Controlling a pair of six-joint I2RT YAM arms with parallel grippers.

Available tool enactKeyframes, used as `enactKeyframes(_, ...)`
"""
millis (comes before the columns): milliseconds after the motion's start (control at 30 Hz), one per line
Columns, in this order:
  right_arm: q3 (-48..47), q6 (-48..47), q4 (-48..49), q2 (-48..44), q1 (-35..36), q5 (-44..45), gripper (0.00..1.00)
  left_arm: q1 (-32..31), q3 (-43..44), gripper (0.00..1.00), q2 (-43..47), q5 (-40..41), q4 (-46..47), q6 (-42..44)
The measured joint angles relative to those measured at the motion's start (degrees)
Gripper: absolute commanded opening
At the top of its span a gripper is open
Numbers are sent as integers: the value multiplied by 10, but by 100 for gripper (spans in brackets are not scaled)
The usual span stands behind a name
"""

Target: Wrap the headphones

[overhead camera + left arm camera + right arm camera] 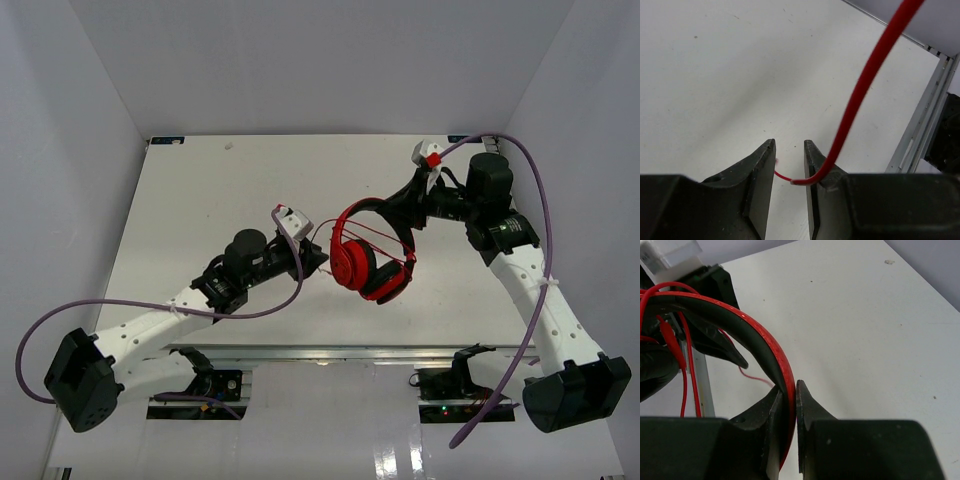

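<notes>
1. Presently the right gripper (789,387) clamps the headband (740,322) of the headphones (368,262), holding them up.
2. Just left of the headphones, the left gripper (789,145) stands slightly parted; their cable (865,80) crosses one finger, unpinched.

1. Headphones (365,265): red; headband (765,340) black with red edge.
2. Cable (865,85): red.
3. Left gripper (789,145), right gripper (790,387): black.
4. Table (200,200): white.
5. Arm cables (541,220): purple.

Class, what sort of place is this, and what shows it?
Probably a robotics lab test cell: left arm and right arm bolted at a white table, plain white walls around it, the right arm holding red headphones.
</notes>
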State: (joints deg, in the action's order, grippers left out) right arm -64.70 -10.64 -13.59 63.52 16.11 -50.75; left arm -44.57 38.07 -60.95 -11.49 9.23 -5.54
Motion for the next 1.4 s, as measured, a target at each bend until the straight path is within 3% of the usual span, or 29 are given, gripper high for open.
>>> enactKeyframes(200, -11, 101, 20, 2, -3, 0, 8, 2, -75, 17, -60, -56, 190, -69)
enactKeyframes(333, -10, 179, 48, 4, -4, 20, 8, 2, -89, 15, -143, -92, 328, -122)
enactKeyframes(533, 0, 268, 64, 6, -4, 78, 8, 2, -97, 0, -228, -114, 498, -189)
enactKeyframes(733, 6, 334, 65, 9, -5, 149, 8, -4, -97, 0, -280, -119, 604, -232)
enactKeyframes(1033, 27, 378, 39, 18, -5, 292, 8, -35, -95, 0, -310, -98, 658, -258)
enactKeyframes(1400, 55, 372, 39, 19, -4, 363, 8, -62, -88, 0, -311, -66, 644, -258)
